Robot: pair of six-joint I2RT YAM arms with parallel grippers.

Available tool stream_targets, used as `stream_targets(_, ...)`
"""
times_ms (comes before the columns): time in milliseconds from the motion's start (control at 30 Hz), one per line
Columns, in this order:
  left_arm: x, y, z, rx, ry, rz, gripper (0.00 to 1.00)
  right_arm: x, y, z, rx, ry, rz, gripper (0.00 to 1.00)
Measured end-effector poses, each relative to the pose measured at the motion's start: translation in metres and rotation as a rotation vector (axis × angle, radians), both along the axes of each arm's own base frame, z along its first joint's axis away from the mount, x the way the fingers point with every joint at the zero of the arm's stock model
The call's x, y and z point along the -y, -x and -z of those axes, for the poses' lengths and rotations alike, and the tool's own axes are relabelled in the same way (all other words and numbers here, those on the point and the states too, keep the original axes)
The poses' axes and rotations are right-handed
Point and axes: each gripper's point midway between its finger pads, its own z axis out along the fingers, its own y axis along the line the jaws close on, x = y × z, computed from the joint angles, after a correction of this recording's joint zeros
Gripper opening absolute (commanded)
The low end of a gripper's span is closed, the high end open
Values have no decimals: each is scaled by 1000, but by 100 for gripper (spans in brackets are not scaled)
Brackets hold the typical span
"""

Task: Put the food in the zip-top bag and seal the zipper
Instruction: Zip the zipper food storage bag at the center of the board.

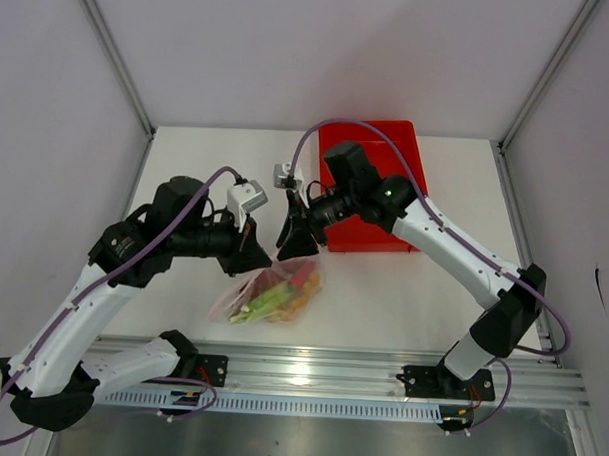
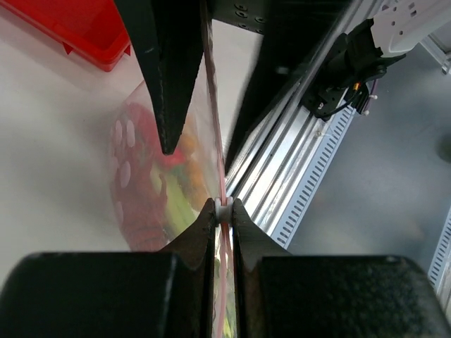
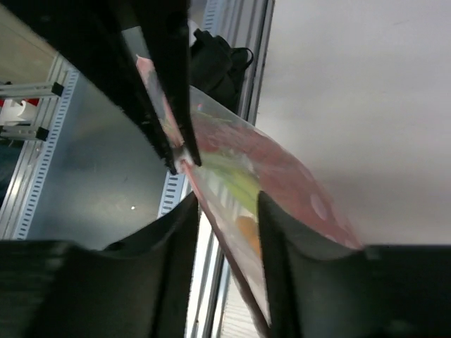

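The zip-top bag (image 1: 244,304) hangs above the front half of the table, held up by its mouth. The food (image 1: 282,292) is inside: a red lobster (image 2: 144,218), a green stalk (image 2: 180,211) and orange pieces show through the dotted plastic (image 2: 134,169). My left gripper (image 1: 251,258) is shut on the zipper (image 2: 217,141), pinching its white slider (image 2: 223,208). My right gripper (image 1: 299,246) stands just to its right, jaws apart, straddling the bag's mouth edge (image 3: 215,240) with a gap on both sides (image 3: 225,211). In the left wrist view the right gripper's fingers (image 2: 169,84) flank the strip.
The red tray (image 1: 403,141) lies at the back right, partly under my right arm. An aluminium rail (image 1: 329,374) runs along the table's near edge. Grey walls with metal posts (image 1: 115,56) close in the sides and back.
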Motion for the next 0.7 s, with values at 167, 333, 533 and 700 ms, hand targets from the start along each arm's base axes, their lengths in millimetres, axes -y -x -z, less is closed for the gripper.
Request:
stream_targets(167, -2, 1, 2, -9, -11, -4, 1, -13, -6, 14, 4, 66, 12, 0)
stream_targets(333, -6, -2, 5, -5, -31, -25, 1, -20, -14, 25, 5, 110, 78, 0)
stream_targets(533, -13, -18, 6, 47, -65, -106, 5, -15, -39, 31, -61, 98, 291, 0)
stream_targets(700, -23, -35, 2, 94, -82, -212, 6, 4, -78, 33, -155, 46, 547, 0)
